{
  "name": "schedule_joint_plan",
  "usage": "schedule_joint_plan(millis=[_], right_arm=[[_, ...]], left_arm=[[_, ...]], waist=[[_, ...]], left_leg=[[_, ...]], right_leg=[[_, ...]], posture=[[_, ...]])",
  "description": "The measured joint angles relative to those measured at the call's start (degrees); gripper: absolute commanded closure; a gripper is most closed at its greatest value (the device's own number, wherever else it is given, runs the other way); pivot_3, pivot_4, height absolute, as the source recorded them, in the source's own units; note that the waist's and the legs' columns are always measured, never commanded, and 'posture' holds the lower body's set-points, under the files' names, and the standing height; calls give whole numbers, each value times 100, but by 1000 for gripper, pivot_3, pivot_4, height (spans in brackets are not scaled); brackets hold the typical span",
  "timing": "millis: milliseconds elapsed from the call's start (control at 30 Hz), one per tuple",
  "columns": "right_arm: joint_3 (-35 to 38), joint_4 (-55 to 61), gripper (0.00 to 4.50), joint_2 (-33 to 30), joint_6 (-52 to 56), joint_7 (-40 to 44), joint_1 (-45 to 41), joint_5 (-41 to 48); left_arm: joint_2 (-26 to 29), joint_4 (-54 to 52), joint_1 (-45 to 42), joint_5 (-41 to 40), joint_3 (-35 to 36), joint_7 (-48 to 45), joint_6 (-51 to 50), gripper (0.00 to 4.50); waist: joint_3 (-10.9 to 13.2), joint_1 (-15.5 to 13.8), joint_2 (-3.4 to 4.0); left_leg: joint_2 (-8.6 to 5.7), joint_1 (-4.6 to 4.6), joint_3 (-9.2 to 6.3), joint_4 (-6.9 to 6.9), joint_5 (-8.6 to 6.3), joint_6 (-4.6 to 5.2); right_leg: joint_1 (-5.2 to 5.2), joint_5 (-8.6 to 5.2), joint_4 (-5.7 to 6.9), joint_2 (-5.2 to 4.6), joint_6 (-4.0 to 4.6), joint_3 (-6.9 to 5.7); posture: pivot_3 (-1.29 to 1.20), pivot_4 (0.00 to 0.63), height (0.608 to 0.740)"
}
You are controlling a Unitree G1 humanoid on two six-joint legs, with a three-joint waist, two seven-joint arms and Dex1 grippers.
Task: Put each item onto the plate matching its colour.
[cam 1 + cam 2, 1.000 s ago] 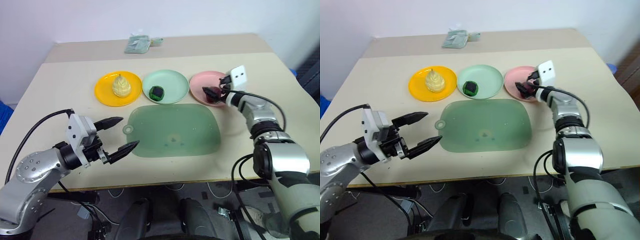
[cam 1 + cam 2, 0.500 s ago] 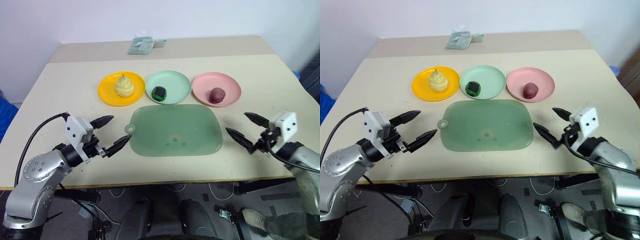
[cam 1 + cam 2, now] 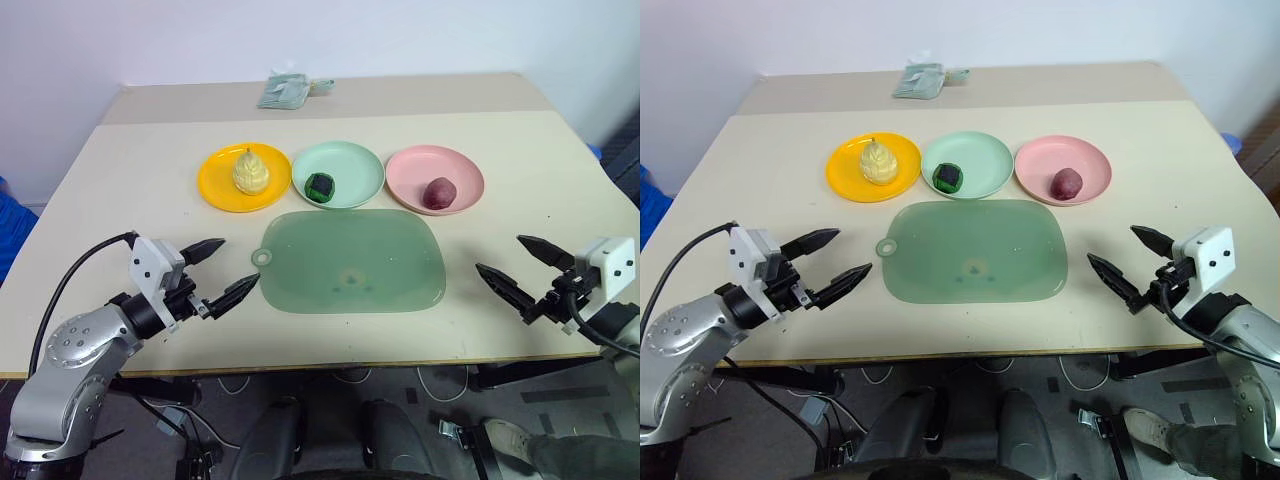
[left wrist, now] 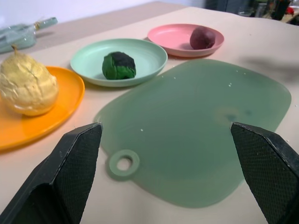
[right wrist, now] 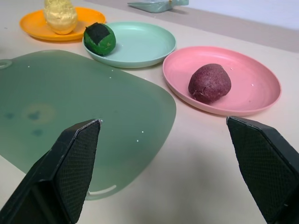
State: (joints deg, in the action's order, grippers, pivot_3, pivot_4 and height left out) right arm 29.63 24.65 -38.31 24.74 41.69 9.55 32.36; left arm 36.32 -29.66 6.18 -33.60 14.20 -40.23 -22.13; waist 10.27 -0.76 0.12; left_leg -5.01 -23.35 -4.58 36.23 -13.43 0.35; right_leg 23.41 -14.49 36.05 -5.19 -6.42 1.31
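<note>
Three round plates stand in a row at mid-table. The orange-yellow plate (image 3: 243, 180) holds the pale yellow ridged cone (image 3: 248, 171). On the mint green plate (image 3: 352, 165) lies the dark green lump (image 3: 320, 187). The dark red lump (image 3: 437, 192) rests on the pink plate (image 3: 410, 167). My left gripper (image 3: 219, 270) hovers open and empty near the table's front left. My right gripper (image 3: 518, 270) is open and empty near the front right, well short of the pink plate.
A large rounded green board (image 3: 350, 260) with a ring handle lies flat between my two grippers, in front of the plates. A pale green packet (image 3: 284, 89) sits at the table's far edge. The table's front edge runs just below both grippers.
My right gripper has drawn back from the pink plate to the table's front right, leaving the dark red lump on the plate. The left gripper has barely shifted. The camera view has also shifted.
</note>
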Motion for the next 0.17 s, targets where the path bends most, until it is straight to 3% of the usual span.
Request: schedule_joint_plan(millis=[167], right_arm=[[-91, 7, 107, -1, 89, -92, -163, 37]], left_arm=[[-30, -36, 92, 0, -2, 14, 0, 0]], waist=[[0, -7, -1]], left_leg=[[0, 0, -1, 0, 0, 0]], right_leg=[[0, 0, 0, -1, 0, -2]], posture=[[0, 150, 740]])
